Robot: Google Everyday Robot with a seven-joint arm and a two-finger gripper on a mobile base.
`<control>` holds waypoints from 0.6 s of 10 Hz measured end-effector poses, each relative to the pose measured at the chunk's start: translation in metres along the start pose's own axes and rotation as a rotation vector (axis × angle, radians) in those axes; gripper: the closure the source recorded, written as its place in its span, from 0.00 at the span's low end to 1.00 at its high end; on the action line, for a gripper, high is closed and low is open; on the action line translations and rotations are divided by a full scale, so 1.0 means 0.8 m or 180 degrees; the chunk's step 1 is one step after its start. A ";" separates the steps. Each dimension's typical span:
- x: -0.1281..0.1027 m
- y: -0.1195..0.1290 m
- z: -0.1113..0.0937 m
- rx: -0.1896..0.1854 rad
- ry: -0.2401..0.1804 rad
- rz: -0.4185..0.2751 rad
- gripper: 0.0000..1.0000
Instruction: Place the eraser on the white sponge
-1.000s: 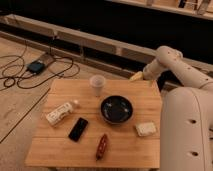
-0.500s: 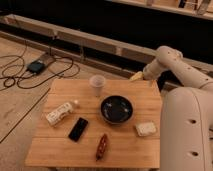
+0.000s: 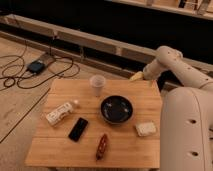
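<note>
The hand [image 3: 136,76] hangs just off the far right corner of the desk [image 3: 55,150], at about the level of the far edge, carried on an arm [image 3: 172,62] that bends in from the right. It holds nothing that can be made out, and whether it is released or clenched I cannot tell. Parked there, it is clear of everything on the desk, so the task looks not yet begun.

The eraser [image 3: 78,129] lies flat left of the middle, closer to the near edge than the far one, with its long side slanted toward the far right corner. Lying flat, it likely calls for a grasp from above across its narrow width.

The sponge [image 3: 145,129] sits near the right edge, about as far from the near edge as the eraser and well apart from it. Its top is bare, so it is free to take the eraser.

A dark bowl [image 3: 116,109] stands between the two and a little farther back. A red object [image 3: 102,146] lies near the near edge, roughly below the gap between them. The straight path from eraser to sponge runs between these, so a lifted carry seems safer than a slide.

A cup [image 3: 97,85] stands toward the far edge and a bottle [image 3: 61,113] lies near the left edge, just beside the eraser. The reach to the eraser probably has to pass over the cup or bowl.
</note>
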 end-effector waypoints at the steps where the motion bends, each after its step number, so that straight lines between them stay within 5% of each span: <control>1: 0.000 0.000 0.000 0.0000 0.0000 0.0000 0.20; 6: 0.000 0.000 -0.001 0.0024 0.0000 -0.0010 0.20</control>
